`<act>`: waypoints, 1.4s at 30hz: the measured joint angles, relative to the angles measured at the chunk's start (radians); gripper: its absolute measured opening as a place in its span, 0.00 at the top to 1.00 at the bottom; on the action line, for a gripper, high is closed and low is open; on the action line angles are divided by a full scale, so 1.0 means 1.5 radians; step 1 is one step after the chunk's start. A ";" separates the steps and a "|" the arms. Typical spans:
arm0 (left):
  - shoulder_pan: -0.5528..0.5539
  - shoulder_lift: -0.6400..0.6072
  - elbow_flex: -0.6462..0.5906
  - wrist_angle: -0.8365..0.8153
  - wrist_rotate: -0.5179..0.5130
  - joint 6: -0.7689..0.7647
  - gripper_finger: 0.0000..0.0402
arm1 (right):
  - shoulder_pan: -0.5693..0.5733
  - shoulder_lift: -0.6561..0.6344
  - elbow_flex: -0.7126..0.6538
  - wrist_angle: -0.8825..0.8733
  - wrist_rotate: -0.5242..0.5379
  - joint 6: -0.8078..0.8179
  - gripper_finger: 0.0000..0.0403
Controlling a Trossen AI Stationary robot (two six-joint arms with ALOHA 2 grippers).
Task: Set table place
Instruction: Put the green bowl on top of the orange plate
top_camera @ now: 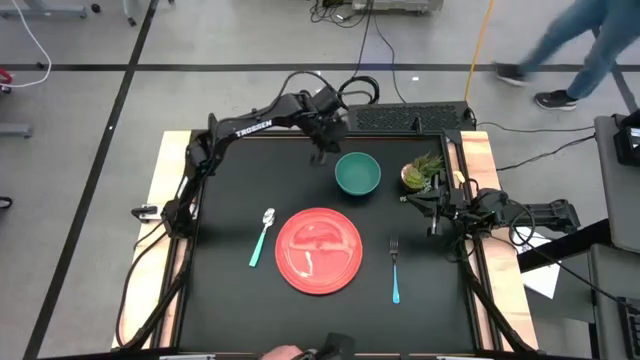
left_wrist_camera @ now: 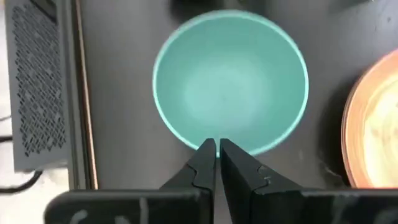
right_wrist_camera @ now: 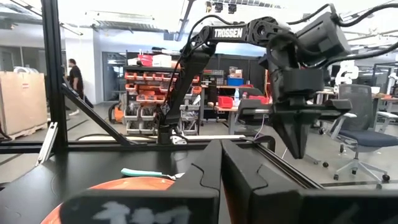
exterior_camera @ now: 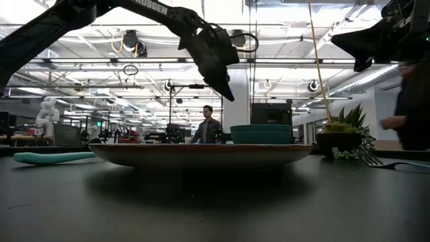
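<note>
One plate [top_camera: 318, 250], bowl [top_camera: 357, 173], spoon [top_camera: 262, 237], fork [top_camera: 395, 270], plant [top_camera: 423, 172].

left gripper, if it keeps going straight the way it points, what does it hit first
Probably the near rim of the round teal bowl. The left gripper, fingers shut, points down just beside the bowl's edge, so it might instead land on the matte-black table; depth is unclear.

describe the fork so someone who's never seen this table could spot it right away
Start at the round red plate in the middle of the black table. The fork lies flat on the plate's right side in the high view, apart from its rim, on the side of the potted plant. Its handle is blue with metal tines, unlike the mint-handled spoon on the plate's left.
</note>
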 joint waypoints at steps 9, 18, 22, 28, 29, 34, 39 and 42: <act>-0.043 0.007 0.000 -0.014 0.005 0.107 0.74 | 0.000 0.010 0.000 -0.003 0.000 0.000 1.00; -0.098 0.007 -0.012 0.012 -0.021 0.174 0.44 | 0.000 0.036 0.000 -0.003 0.000 0.001 1.00; -0.119 0.006 -0.025 0.022 -0.044 0.196 0.40 | 0.000 0.046 0.000 -0.003 0.000 0.001 1.00; -0.132 0.007 -0.060 0.025 -0.047 0.218 0.40 | 0.000 0.052 0.000 -0.001 0.000 0.014 1.00; -0.132 0.007 -0.062 0.027 -0.047 0.217 0.40 | 0.000 0.052 0.000 -0.002 0.000 0.016 1.00; -0.132 0.006 -0.079 0.031 -0.046 0.206 0.40 | 0.000 0.053 0.000 -0.002 0.000 0.016 1.00; -0.133 0.006 -0.106 0.041 -0.034 0.227 0.40 | 0.000 0.053 0.000 -0.002 0.000 0.016 1.00; -0.137 0.006 -0.122 0.067 -0.046 0.235 0.40 | 0.000 0.053 0.000 -0.002 0.000 0.017 1.00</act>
